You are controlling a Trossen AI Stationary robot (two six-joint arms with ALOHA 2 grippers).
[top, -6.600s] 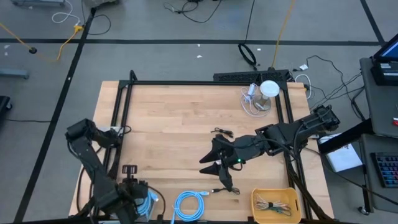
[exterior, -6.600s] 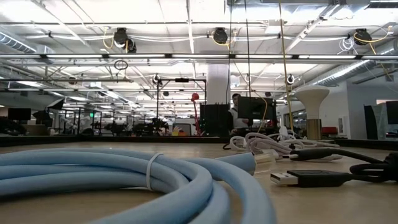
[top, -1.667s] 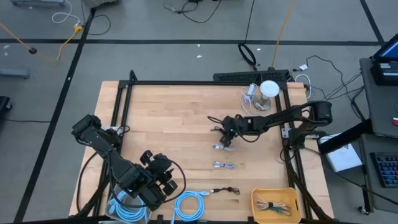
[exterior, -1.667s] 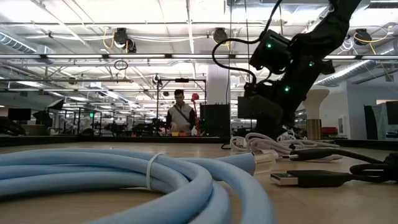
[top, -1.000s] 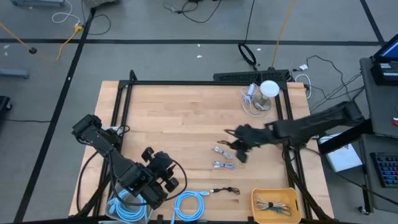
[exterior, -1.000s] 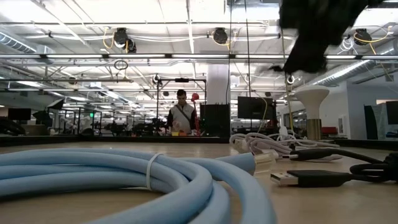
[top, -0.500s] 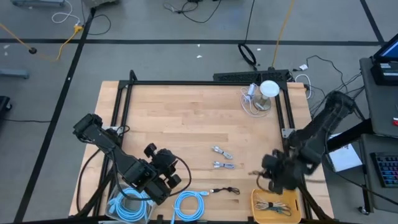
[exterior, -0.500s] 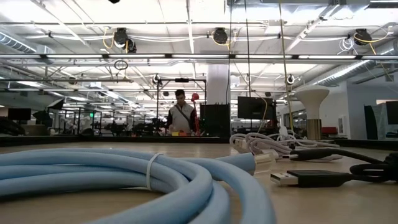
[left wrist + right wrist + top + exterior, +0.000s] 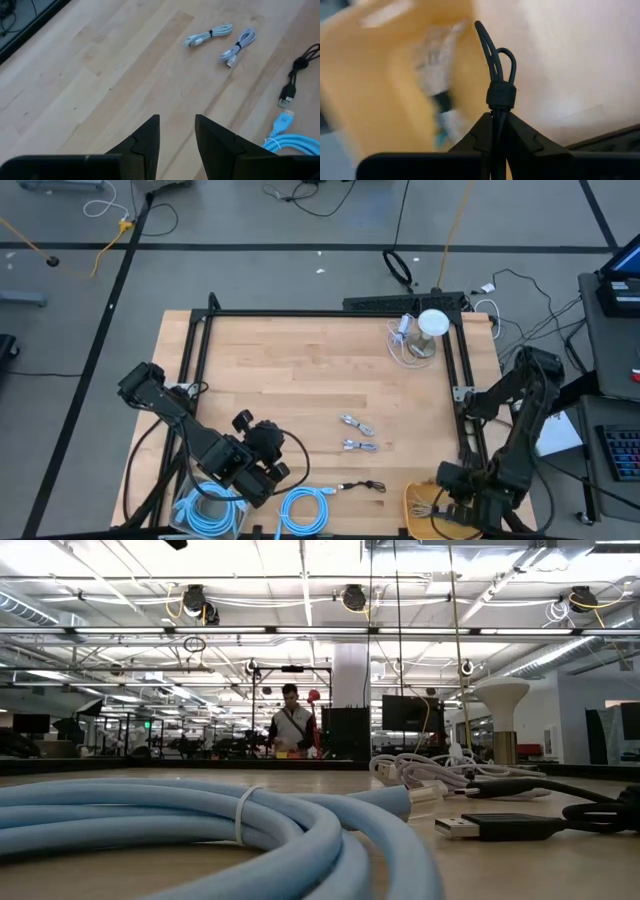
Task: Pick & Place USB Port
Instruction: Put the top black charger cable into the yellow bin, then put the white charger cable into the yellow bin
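Observation:
My right gripper hangs over the yellow tray at the table's near right corner, shut on a bundled black USB cable. The tray holds some pale cables. My left gripper stands open near the table's near left, nothing between its fingers. Two pale bundled cables lie flat on the table's middle. Another black USB cable lies nearer the front edge. My right gripper pinches the black cable bundle between its two fingers just below the bundle's tie band. The fingers point down and lie along the bundle. The bundle's looped end sticks out past the fingertips, lifted clear above the tray.
A light-blue cable coil lies at the front edge, another under my left arm. A white lamp-like object with a white cable stands at the far right. A black frame borders the table. A person stands far behind the table.
My right gripper has swung from the table's middle toward the near right corner, carrying the black cable bundle lifted clear, and now hangs over the yellow tray. It has closed. The two pale cables have stayed where they were.

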